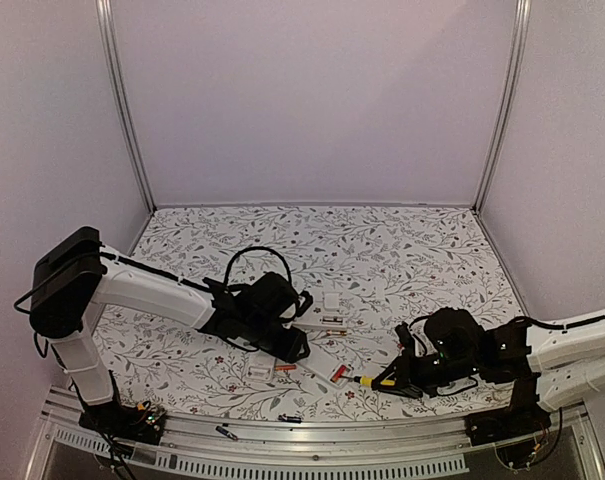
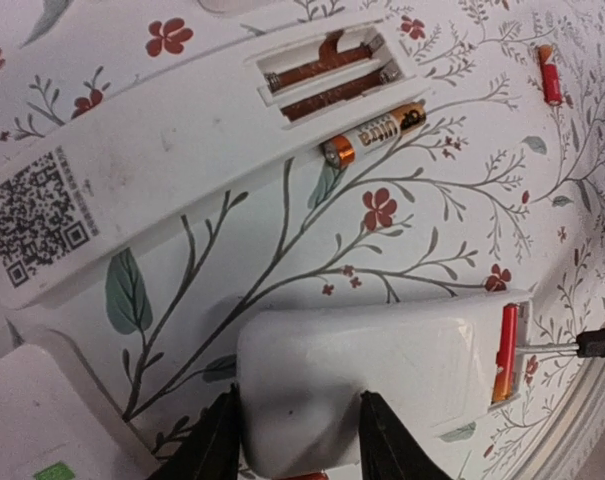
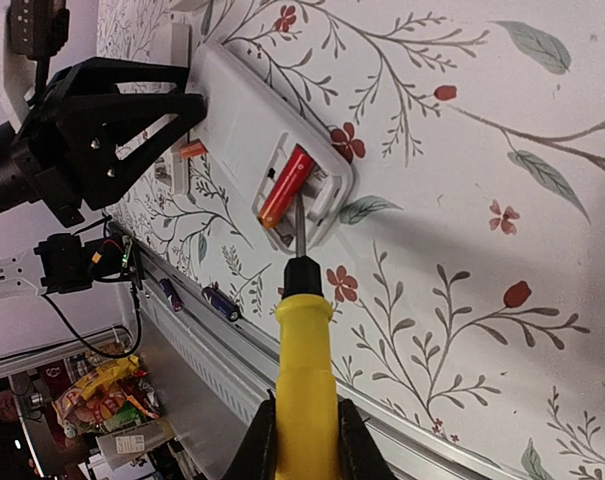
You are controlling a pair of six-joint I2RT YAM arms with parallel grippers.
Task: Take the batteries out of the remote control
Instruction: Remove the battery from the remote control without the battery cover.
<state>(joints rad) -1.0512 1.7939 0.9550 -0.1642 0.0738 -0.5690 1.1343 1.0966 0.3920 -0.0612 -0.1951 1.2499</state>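
Within left gripper (image 2: 300,430): remote (image 2: 382,350) end, pinched.
Right gripper (image 3: 302,440): clamped on yellow screwdriver (image 3: 304,340).
Ahead of its tip: red battery (image 3: 285,185).

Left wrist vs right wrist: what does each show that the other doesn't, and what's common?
Only left wrist: a second remote with a QR label and an empty bay, and a gold-and-black battery lying beside it.
Only right wrist: the right gripper closed on the yellow-handled tool, and two dark batteries on the metal rail.
Both: the white remote held between the fingers of the left gripper, a red-orange battery in its end bay, and the tool's tip at that battery.
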